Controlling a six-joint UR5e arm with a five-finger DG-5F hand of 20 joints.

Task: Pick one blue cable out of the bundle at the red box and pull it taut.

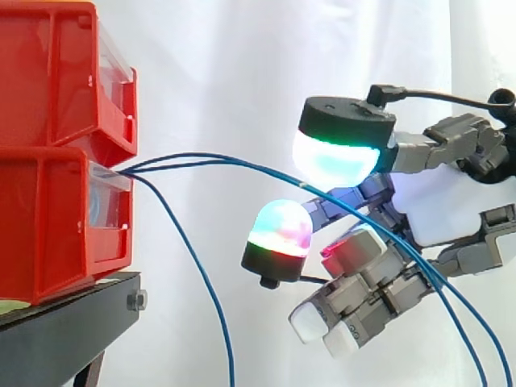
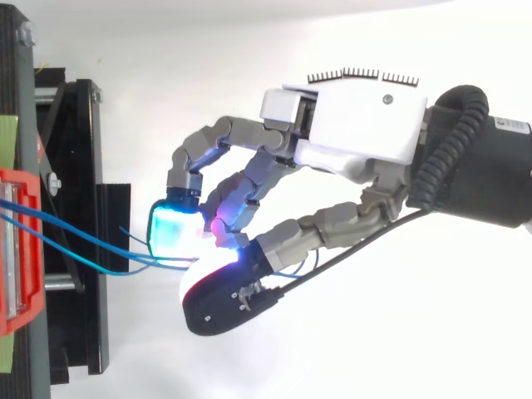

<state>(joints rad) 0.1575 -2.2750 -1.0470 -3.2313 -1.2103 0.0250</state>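
Writing: a yellow-green strip [image 1: 12, 305] lies between the lower red bin [image 1: 48, 226] and the black stand [image 1: 64, 339]; any print on it is too small to tell.
Bins: the lower red bin sits on the stand with an upper red bin [image 1: 48, 81] stacked on it. Both are at the left of the side view, with their clear fronts facing right.
Blue cables: two blue cables [image 1: 278, 176] come out at the top front edge of the lower red bin, just under the upper one. They run right side by side in a shallow arc, cross the robot hand and slope down towards the bottom right corner.
Third cable: a third blue cable [image 1: 193, 266] leaves the same spot, droops steeply past the stand's front edge and goes out of the bottom of the side view, apart from the robot hand.
Robot hand: the robot hand [image 1: 439, 205] comes in from the right, about level with the lower red bin and well apart from its front.
Grip: the robot hand is not clamped on either cable; the cables merely run through it.
Tension: the two cables curve rather than run straight.
Edges: the stand's front edge carries a bolt [image 1: 135, 301] just below the lower red bin's corner.
Open room: between the bin fronts and the robot hand is open air crossed by the cables, with the white curtain [image 1: 226, 64] behind.
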